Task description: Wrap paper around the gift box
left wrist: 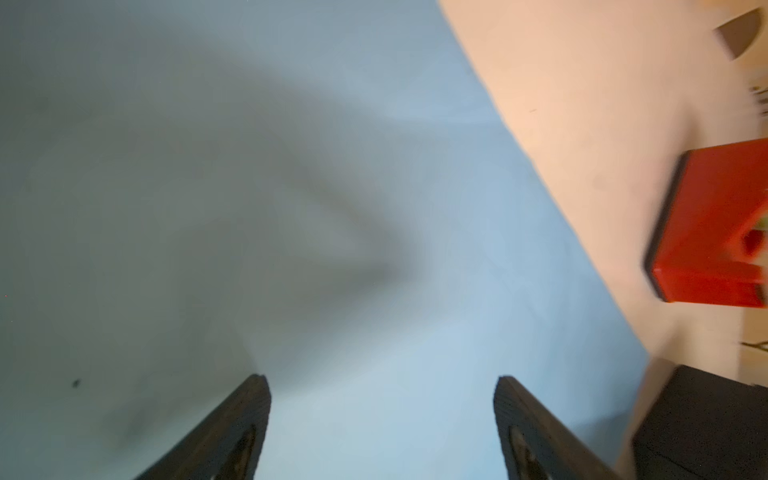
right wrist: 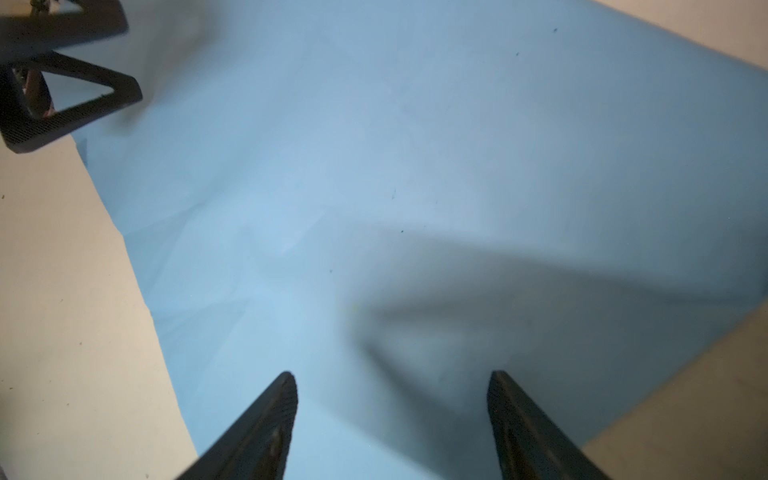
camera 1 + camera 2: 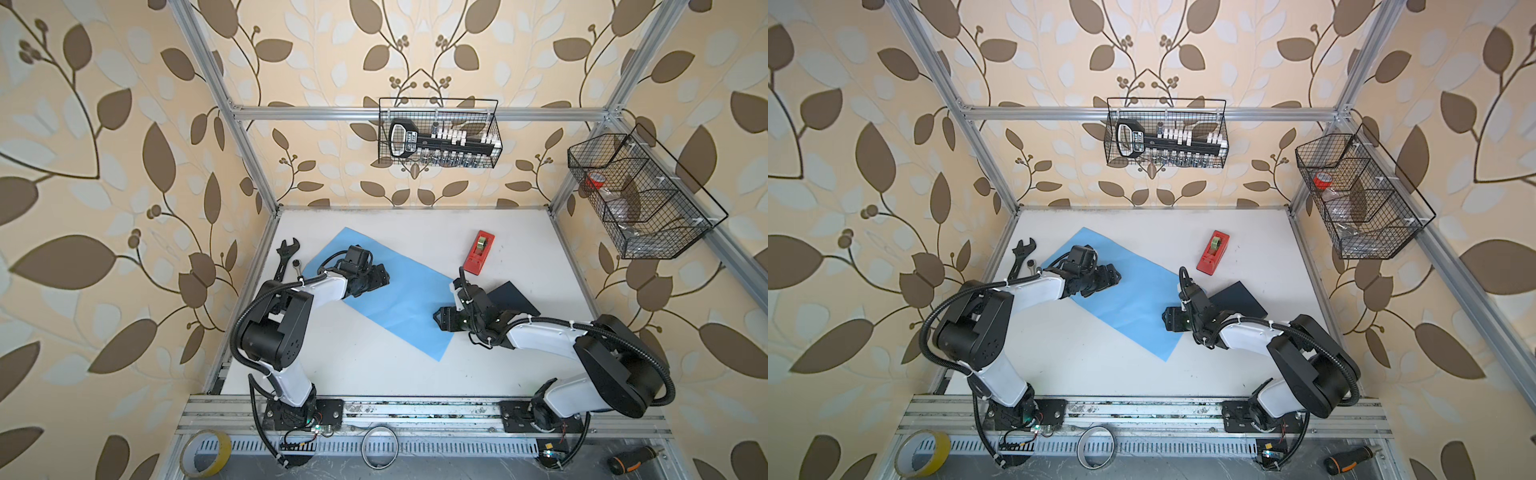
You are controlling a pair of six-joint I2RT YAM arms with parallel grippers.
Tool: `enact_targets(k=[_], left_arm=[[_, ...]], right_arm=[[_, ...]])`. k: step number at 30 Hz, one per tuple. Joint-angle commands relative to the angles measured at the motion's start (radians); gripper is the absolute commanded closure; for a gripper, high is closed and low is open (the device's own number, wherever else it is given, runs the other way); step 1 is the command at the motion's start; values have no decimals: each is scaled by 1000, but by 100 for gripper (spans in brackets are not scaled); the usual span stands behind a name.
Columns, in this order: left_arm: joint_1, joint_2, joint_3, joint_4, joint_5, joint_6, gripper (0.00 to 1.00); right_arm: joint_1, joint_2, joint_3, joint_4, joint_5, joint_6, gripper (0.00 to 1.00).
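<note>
Your left gripper and right gripper both gape wide and empty over the thin light-blue paper sheet; tip contact looks unlikely through the blur.

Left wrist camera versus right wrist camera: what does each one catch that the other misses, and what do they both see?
Only the left wrist view shows the red tape dispenser and a dark corner that looks like the gift box.

Only the right wrist view shows the left end effector from outside, near the sheet's edge.

Both show the blue paper lying on the pale table. Each looks out between its own open, empty fingers, as with the right end effector.
</note>
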Motion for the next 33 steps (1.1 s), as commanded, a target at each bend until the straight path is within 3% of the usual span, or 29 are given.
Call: enact_targets(k=[1,12,17,21,25,28,33], left_arm=[[10,46,44,-90,15,50,16],[-12,-192,-355,75,126,-78,19],[-57,-310,-414,69,140,-120,19],[-75,-394,-420,24,85,-125,16],[-75,-442,-334,-101,-42,-76,12],[-95,-500,-269,-105,-33,-60,12],[-287,-457,-166,3,-3,-66,7]], right_arm=[[-9,58,53,17,10,5,26],[-89,256,226,-37,-8,-50,28],[-110,274,280,-93,2,-104,28],[-120,265,307,-121,-43,-139,28],[-119,142,305,-149,-106,-149,27],[-125,-24,300,-227,-51,-168,18],[-225,-296,209,-324,64,-133,0]])
